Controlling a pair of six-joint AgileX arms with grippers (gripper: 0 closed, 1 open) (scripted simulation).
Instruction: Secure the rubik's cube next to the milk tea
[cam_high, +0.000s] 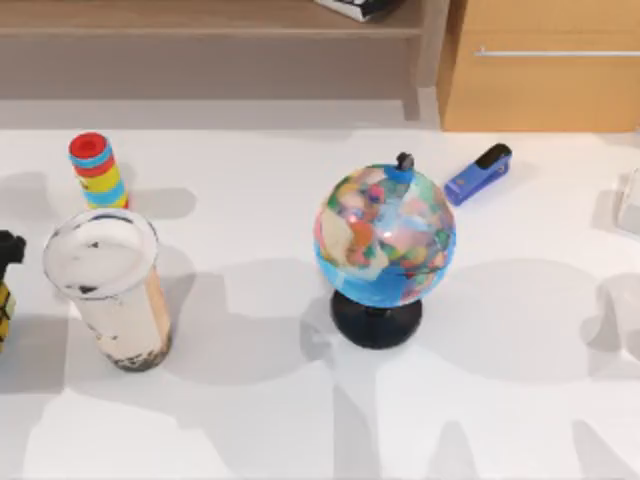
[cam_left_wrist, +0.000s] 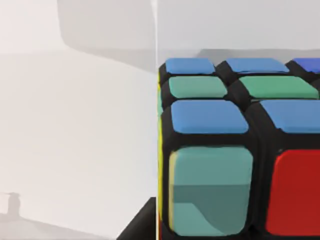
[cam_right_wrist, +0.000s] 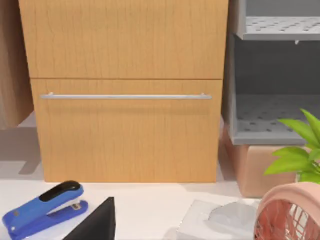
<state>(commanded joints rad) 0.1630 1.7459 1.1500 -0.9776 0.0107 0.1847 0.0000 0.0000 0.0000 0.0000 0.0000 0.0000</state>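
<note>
Where table meets left edge, rubik's cube (cam_high: 4, 312) below left gripper (cam_high: 8, 248).

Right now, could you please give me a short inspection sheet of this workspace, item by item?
Surface: white table, crossed by soft shadows.
Job's things: rubik's cube at the table's far left edge, close before the left wrist camera; milk tea standing just right of it.
Clutter: striped cylinder behind the milk tea, globe mid-table, blue stapler behind the globe; tissue pack, pink fan.
Grippers: left gripper at the cube.
Cables: nothing seen.
Surroundings: wooden drawer cabinet, grey shelves, green plant.
</note>
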